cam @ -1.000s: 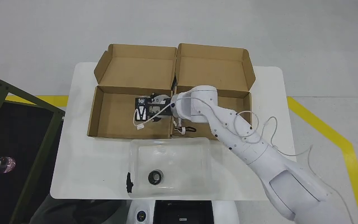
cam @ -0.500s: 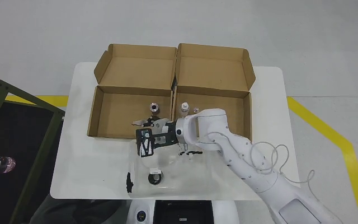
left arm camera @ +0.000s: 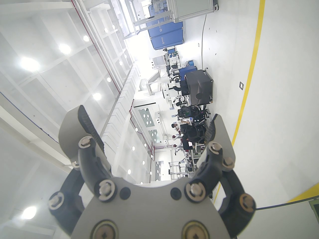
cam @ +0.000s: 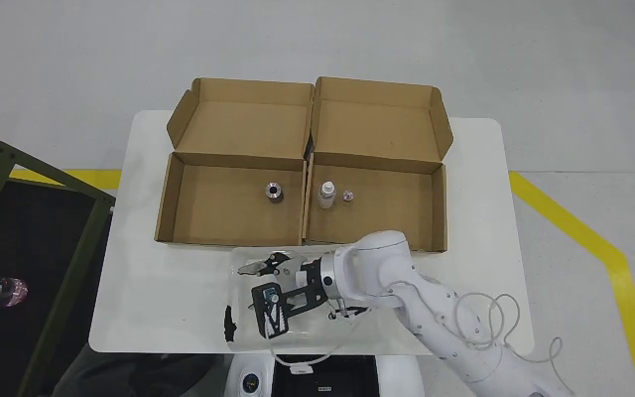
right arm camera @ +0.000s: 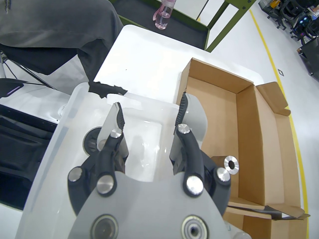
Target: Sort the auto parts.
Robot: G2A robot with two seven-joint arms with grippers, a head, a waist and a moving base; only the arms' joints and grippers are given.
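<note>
Above clear bin point(right arm camera: 53, 138), right tool point(right arm camera: 150, 110) spread empty, box point(right arm camera: 214, 100) wall just beside

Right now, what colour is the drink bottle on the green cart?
The bottle is translucent pink with a purple cap; the right wrist view shows it best.

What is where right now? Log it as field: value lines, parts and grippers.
right gripper: open, empty, over the clear bin
clear bin: black ring part inside
left box: metal bushing
right box: white capped part, small round part
left gripper: open, empty, facing the room
</note>
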